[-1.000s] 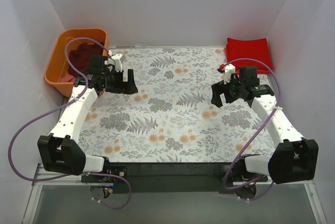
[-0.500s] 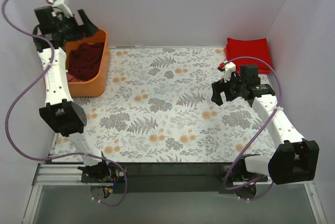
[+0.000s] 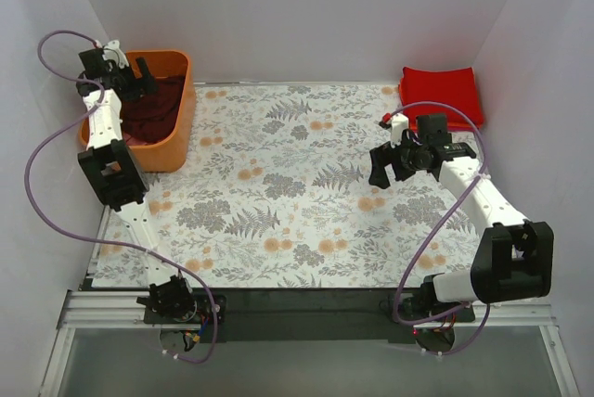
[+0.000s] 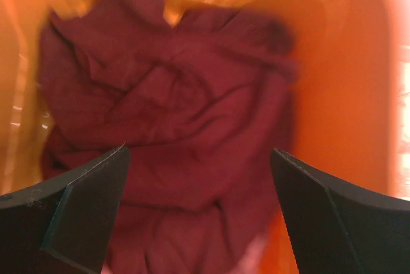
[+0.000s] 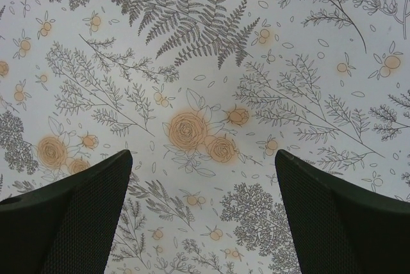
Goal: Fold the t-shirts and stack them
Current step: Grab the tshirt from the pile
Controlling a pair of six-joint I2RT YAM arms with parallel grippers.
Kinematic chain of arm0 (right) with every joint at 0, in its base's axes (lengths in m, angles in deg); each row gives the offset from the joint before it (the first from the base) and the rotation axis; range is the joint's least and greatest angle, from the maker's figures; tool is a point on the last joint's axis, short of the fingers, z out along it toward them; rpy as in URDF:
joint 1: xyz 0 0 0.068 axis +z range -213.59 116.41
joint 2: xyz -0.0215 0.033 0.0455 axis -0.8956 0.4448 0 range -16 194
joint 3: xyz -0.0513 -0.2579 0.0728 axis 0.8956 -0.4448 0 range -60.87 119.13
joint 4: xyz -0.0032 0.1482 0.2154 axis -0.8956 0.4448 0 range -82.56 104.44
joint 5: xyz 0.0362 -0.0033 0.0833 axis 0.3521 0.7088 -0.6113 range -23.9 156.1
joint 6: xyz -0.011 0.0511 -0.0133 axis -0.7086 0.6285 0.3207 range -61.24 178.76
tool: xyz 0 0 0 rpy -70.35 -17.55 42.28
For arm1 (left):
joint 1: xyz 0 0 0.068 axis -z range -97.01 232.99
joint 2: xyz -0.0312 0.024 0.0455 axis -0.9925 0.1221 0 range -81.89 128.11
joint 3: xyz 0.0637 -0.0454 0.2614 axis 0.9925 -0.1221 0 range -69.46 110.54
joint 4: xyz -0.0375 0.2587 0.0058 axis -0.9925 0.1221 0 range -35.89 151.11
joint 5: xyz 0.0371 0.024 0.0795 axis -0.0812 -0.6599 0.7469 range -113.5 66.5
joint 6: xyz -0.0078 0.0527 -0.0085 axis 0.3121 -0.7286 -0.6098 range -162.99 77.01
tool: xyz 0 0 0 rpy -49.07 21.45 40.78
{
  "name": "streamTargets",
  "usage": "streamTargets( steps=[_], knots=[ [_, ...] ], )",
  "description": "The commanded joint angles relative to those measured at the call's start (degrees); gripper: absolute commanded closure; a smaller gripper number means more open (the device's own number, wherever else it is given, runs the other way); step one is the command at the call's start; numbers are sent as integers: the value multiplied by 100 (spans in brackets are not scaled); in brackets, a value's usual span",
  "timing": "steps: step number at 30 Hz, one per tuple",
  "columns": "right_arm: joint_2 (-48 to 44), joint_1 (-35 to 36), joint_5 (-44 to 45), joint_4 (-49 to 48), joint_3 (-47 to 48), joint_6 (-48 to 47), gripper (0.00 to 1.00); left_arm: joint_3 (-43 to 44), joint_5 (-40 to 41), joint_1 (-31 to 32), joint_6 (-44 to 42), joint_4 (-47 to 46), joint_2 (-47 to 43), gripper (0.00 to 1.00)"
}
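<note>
Left fingers (image 4: pixel 77 210) lower, over bunched maroon t-shirt (image 4: pixel 166 120) (long axis unclear)

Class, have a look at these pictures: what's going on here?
The left hand hangs open over the orange tub, above a crumpled dark maroon t-shirt it has not gripped. The right hand is open and empty over the flowered table cover. Folded red t-shirts lie at the far right corner.
</note>
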Motion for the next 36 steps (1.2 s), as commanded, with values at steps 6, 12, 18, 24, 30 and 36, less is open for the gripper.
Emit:
streamTargets(
  steps=[6,12,18,24,30,36],
  knots=[
    [347,-5,-141,-27,166,-74,2,261,431,226,-517,-603,723,10],
    [409,-14,-53,61,219,-117,2,243,317,306,-439,-1008,856,43],
    [313,-23,-132,175,263,-109,2,-82,563,289,-87,-1641,127,100],
    [207,-14,-255,254,228,-135,2,-600,695,148,265,-2335,-1112,100],
    [154,-23,-334,245,131,-153,2,-627,573,-28,704,-2986,-1965,100],
    [198,-14,-404,245,148,-153,2,-13,169,-54,1266,-3249,-2168,100]
  ],
)
